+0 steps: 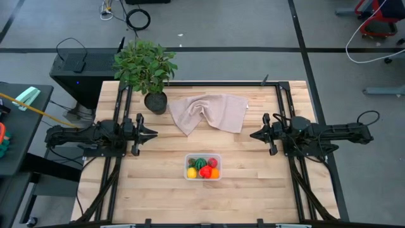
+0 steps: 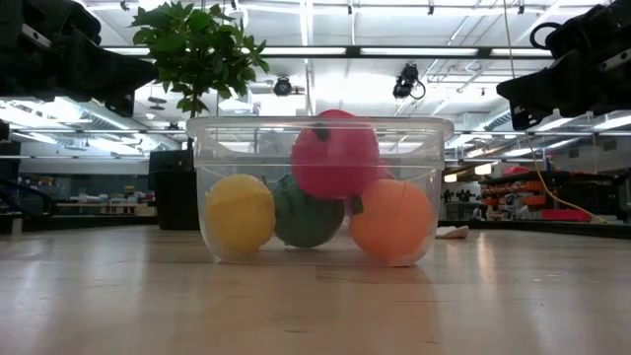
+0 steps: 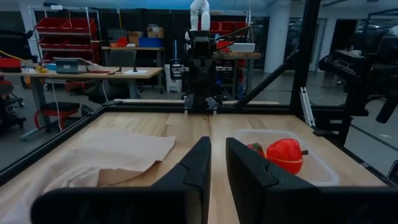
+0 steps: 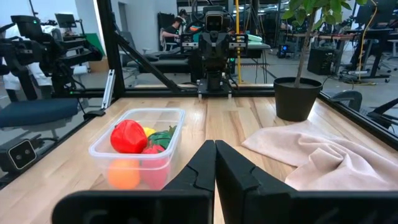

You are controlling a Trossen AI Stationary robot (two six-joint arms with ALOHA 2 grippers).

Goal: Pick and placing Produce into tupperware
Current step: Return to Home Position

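— Clear plastic tupperware (image 1: 202,155): front-centre of tabletop (image 1: 253,196), between both arms, touched by neither. Contents?
— Produce (image 1: 202,168), six pieces, all inside. Yellow (image 2: 240,212), dark green (image 2: 308,219) and orange (image 2: 391,219) on the floor; one red (image 2: 333,153) stacked on top, up to the rim; second red (image 1: 212,163) plain from above only; another, small dark green at the back left. No piece seen outside.
— Left arm (image 1: 95,136)?
— Tucked at the left edge, well apart from tupperware. Left jaws barely spread, slim gap, holding nothing.
— Right arm (image 1: 316,134)?
— Mirrored at the right edge. Right jaws pressed together, empty.
— Other items?
— Beige cloth (image 1: 212,111) behind tupperware, not touching it; potted plant (image 1: 145,63) at back left. Neither part of the job.
— Step in hand?
— Judged: packing done, homing of both arms, close to settled.
— Next move?
— Little called for: arms parked level at the edges, away from the stacked red, then stop.
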